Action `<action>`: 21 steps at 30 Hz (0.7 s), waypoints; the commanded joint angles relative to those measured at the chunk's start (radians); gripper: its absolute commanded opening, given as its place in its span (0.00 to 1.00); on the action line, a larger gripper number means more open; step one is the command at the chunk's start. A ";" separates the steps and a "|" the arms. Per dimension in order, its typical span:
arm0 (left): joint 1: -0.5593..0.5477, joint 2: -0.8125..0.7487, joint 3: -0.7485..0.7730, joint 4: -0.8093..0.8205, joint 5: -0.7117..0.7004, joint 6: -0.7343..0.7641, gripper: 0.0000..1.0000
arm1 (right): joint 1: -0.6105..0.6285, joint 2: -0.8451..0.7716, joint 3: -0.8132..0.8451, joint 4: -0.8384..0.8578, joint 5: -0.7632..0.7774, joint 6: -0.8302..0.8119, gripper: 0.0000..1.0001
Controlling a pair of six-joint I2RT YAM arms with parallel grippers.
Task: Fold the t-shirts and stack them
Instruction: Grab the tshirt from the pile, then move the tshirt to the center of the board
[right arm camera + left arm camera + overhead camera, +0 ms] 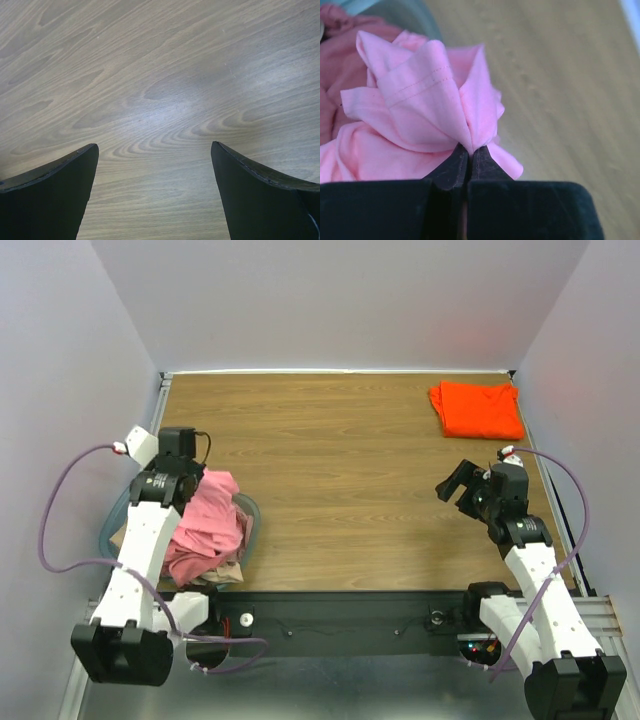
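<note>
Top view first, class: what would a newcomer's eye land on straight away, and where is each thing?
The folded orange shirt glows at the far right corner of the wooden table. At the near left, the left gripper is pinched shut on a light pink shirt from the heap of shirts in a clear tub. The right gripper hangs open over bare wood.

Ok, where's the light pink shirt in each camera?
Top external: light pink shirt at the left near edge, heaped in the tub.
Left wrist: light pink shirt centre-left, pinched in the shut left gripper.
Right wrist: not in it.
Shared landmark: the wooden table, in all three.
</note>
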 commanded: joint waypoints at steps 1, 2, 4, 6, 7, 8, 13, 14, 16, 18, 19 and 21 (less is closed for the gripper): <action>0.002 -0.091 0.198 0.066 0.041 0.103 0.00 | 0.001 -0.012 0.000 0.020 -0.003 -0.012 1.00; 0.002 -0.096 0.228 0.083 0.049 0.117 0.00 | 0.001 -0.013 0.000 0.022 -0.002 -0.012 1.00; 0.002 -0.096 0.310 0.121 0.090 0.165 0.00 | 0.001 -0.013 0.000 0.020 0.002 -0.012 1.00; 0.000 -0.079 0.393 0.150 0.171 0.188 0.00 | 0.001 -0.012 0.000 0.020 0.002 -0.012 1.00; -0.001 -0.068 0.418 0.169 0.203 0.203 0.00 | 0.003 -0.012 0.002 0.020 0.003 -0.012 1.00; -0.006 -0.044 0.445 0.198 0.228 0.211 0.00 | 0.003 -0.012 0.002 0.020 0.005 -0.012 1.00; -0.212 0.062 0.614 0.293 0.314 0.272 0.00 | 0.001 -0.012 0.002 0.020 0.015 -0.011 1.00; -0.259 0.114 0.643 0.317 0.314 0.287 0.00 | 0.003 -0.012 0.003 0.020 0.018 -0.012 1.00; -0.360 0.177 0.743 0.337 0.322 0.332 0.00 | 0.001 -0.015 0.003 0.019 0.028 -0.009 1.00; -0.484 0.291 0.874 0.356 0.361 0.355 0.00 | 0.003 -0.018 0.002 0.020 0.032 -0.009 1.00; -0.518 0.333 0.925 0.359 0.388 0.379 0.00 | 0.003 -0.020 0.002 0.020 0.032 -0.006 1.00; -0.596 0.459 1.024 0.359 0.496 0.393 0.00 | 0.001 -0.024 0.005 0.020 0.044 -0.003 1.00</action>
